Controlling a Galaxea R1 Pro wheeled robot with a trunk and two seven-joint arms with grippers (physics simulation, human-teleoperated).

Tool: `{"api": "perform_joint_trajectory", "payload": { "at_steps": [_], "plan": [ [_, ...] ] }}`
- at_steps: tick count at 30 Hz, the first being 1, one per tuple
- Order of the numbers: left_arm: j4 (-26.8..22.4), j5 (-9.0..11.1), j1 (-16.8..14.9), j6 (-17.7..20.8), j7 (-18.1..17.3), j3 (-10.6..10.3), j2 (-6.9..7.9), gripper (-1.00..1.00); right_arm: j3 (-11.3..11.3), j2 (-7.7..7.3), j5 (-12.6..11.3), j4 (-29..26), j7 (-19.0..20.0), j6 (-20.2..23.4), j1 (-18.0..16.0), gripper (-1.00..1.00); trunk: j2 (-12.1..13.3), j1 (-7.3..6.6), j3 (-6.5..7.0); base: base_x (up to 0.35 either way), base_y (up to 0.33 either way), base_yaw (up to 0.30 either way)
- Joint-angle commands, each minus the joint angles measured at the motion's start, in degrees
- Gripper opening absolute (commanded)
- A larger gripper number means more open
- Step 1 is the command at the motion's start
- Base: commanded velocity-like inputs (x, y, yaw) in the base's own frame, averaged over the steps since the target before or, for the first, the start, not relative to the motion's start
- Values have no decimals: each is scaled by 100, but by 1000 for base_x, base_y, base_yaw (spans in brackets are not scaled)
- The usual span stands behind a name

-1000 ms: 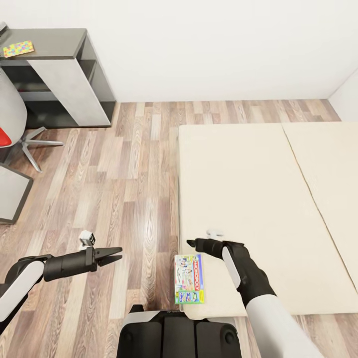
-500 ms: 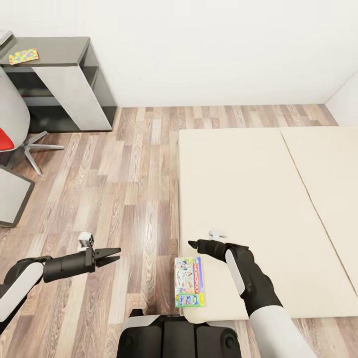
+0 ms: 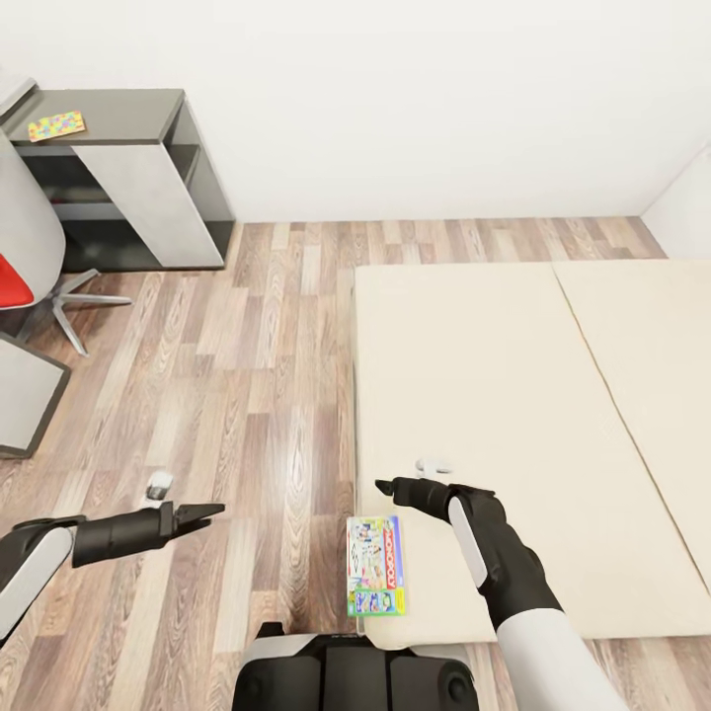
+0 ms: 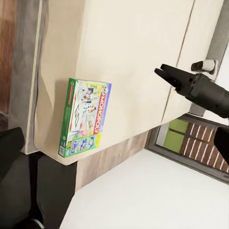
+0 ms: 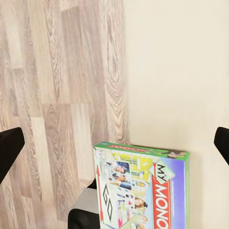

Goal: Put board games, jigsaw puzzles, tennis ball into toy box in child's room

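- I am seeing the Monopoly board game [image 3: 376, 565] lying flat at the bottom centre of the head view, on the near left corner of the bed [image 3: 513, 395].
- My right gripper [image 3: 387, 486] is hovering just above that box, fingers wide apart, holding nothing.
- My left gripper [image 3: 202, 513] is hanging over the wooden floor [image 3: 247, 375] at lower left, fingers wide apart, empty.
- A jigsaw puzzle [image 3: 56, 125] is lying on the table [image 3: 128, 109] at upper left.
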Motion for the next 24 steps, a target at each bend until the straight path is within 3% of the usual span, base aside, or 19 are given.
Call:
{"api": "perform_joint_trajectory", "payload": {
  "at_steps": [1,24],
  "plan": [
    [46,-42,-5,-7,-19,23,-6,100,-16,6,-38,-3,-2,34,-2,100,-9,4,3,0,0,0],
    [127,-141,-24,-114,29,103,-9,100,-1,8,-34,111,-57,-42,-2,100,-9,4,221,0,0,51]
  ]
}}
